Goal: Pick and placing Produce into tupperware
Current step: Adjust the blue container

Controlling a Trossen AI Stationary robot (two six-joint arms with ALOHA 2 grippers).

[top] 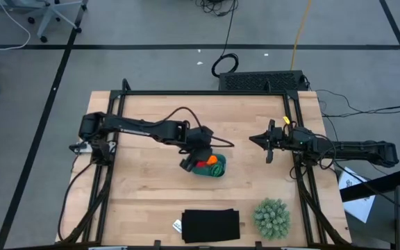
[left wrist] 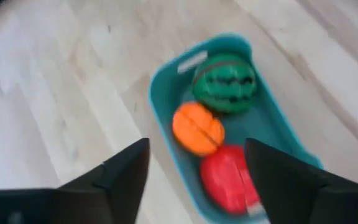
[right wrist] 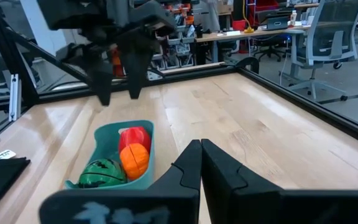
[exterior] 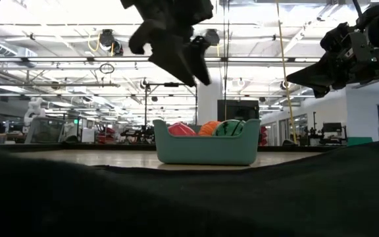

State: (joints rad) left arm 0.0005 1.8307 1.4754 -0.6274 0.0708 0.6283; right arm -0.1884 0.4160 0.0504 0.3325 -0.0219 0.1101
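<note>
The teal tupperware (top: 210, 171) stands on the wooden table near its middle. Inside it lie the three produce pieces: a red one (left wrist: 229, 177), an orange round one (left wrist: 197, 127) and a dark green striped one (left wrist: 224, 83). My left gripper (left wrist: 196, 149) hangs above the tupperware's left end, slanting down, open, with nothing between its fingers; the low view shows it (exterior: 170, 62) well clear of the rim (exterior: 206, 123). My right gripper (top: 253, 139) waits shut and level at the table's right side, holding nothing.
A black flat rectangle (top: 210, 224) lies at the near edge, with a small white label (top: 177, 226) beside it. A pale-green spiky plant ball (top: 271, 217) sits near the right front corner. Dark frame rails (top: 207, 93) run along the table's sides.
</note>
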